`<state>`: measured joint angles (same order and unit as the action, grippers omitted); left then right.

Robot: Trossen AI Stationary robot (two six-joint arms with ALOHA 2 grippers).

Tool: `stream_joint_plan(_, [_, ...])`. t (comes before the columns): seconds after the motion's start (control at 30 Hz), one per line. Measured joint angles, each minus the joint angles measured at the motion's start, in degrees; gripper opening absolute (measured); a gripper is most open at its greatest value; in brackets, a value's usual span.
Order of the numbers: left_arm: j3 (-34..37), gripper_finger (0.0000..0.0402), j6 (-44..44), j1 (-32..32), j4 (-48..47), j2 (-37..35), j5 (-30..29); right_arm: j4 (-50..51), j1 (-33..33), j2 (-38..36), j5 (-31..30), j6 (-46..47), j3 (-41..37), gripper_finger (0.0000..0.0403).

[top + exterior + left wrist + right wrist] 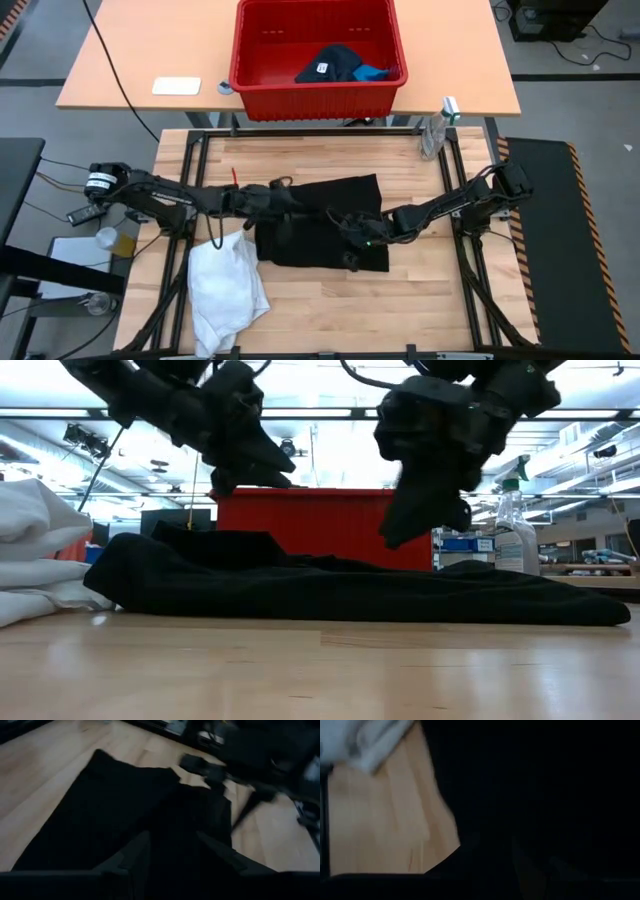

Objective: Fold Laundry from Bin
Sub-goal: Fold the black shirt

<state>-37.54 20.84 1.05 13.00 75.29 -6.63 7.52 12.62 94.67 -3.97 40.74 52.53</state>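
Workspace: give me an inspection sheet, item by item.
Surface: wooden table, black garment spread flat.
Job's things: white garment bunched beside it; red bin holds a navy garment and a blue one.
Clutter: spray bottle; white pad.
Grippers: left gripper and right gripper over the black garment, raised clear in the low view.
Cables: black cable across the far desk.
Surroundings: workshop, nobody seen.
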Motion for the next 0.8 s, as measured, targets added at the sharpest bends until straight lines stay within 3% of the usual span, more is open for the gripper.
stream_joint_plan(0.1, [0.0, 0.0155, 3.6, -1.5, 0.2, 0.0, 0.0, 4.8, 1.3, 0.0, 2.3, -3.7, 0.0, 0.0118])
stream_joint_plan(0.33, [0.0, 0.0155, 5.5, -2.3, 2.5, 0.0, 0.0, 12.9, 1.7, 0.0, 1.2, -6.1, -2.3, 0.0118])
stream_joint_plan(0.53, [0.0, 0.0155, 5.7, -2.3, 3.5, 0.0, 0.0, 13.3, -2.8, -0.3, -0.2, -5.1, -7.2, 0.0118])
stream_joint_plan(0.8, [0.0, 0.0155, 9.1, -3.8, 2.7, 0.0, -0.4, 18.9, -12.0, -1.1, -7.2, -11.0, -8.5, 0.0118])
